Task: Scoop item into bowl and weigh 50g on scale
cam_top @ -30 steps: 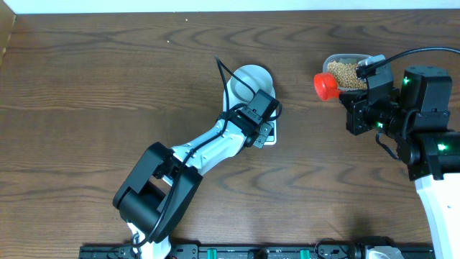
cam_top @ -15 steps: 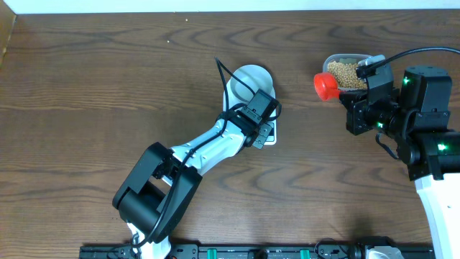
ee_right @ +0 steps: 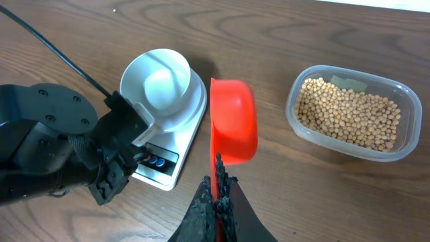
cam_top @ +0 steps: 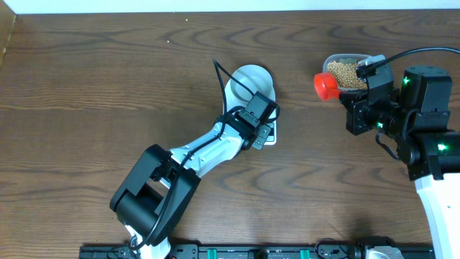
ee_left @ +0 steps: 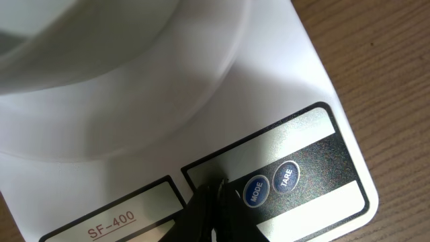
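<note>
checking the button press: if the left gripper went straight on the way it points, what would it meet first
Most likely the flat white rectangular kitchen scale, on its dark strip beside the round blue MODE button. The left gripper points there with shut tips; whether it touches is unclear.

Overhead view looks straight down from high up, taking in the whole dark wooden tabletop. Left wrist view is pressed right in, facing down onto the flat white rectangular scale, the pale round bowl filling its upper left. Right wrist view sits higher, tilted down past a red plastic scoop. It shares scale, bowl and the clear plastic tub with overhead.
</note>
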You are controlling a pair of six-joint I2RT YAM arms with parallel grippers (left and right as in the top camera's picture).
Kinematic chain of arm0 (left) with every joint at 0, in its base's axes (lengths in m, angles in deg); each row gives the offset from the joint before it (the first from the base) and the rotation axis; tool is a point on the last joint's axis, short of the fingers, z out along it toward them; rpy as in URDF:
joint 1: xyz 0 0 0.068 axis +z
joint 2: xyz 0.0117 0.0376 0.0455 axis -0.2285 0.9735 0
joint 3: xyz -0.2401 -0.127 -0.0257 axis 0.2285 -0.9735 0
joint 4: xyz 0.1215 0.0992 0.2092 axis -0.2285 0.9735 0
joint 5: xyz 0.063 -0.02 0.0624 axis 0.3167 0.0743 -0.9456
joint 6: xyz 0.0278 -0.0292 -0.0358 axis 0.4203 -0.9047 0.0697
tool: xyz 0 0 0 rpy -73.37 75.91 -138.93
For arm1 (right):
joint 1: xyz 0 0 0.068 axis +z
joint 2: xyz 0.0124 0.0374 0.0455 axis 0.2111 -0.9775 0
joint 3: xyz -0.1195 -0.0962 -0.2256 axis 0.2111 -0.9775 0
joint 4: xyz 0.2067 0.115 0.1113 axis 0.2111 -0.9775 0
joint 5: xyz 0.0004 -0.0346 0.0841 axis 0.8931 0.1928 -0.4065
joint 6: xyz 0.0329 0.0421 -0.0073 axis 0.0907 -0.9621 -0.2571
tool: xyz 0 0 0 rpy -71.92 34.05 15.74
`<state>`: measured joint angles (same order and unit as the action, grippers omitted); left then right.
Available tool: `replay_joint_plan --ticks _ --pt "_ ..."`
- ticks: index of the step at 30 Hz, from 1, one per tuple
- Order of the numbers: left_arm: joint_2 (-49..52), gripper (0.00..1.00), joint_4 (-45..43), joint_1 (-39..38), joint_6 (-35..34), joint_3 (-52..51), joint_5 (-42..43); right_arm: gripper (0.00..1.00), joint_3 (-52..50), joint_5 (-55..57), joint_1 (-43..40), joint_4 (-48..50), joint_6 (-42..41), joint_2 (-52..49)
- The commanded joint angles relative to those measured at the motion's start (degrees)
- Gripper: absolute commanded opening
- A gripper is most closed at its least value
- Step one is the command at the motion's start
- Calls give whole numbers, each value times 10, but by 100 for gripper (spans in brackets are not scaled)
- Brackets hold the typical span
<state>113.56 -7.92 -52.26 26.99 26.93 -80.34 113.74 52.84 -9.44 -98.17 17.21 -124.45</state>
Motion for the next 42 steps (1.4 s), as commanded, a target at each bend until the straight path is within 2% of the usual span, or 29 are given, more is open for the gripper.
replay_joint_plan --ticks 1,13,22,42 --pt "34 7 9 3 1 -31 10 1 12 -5 -4 0 -4 2" --pt "33 7 2 3 1 -31 10 1 12 -5 -4 0 -4 2" --pt "-20 7 10 3 1 -30 6 1 12 -5 -4 0 -4 2" --pt "-51 7 -4 1 1 -30 8 1 12 -5 -4 0 -2 2"
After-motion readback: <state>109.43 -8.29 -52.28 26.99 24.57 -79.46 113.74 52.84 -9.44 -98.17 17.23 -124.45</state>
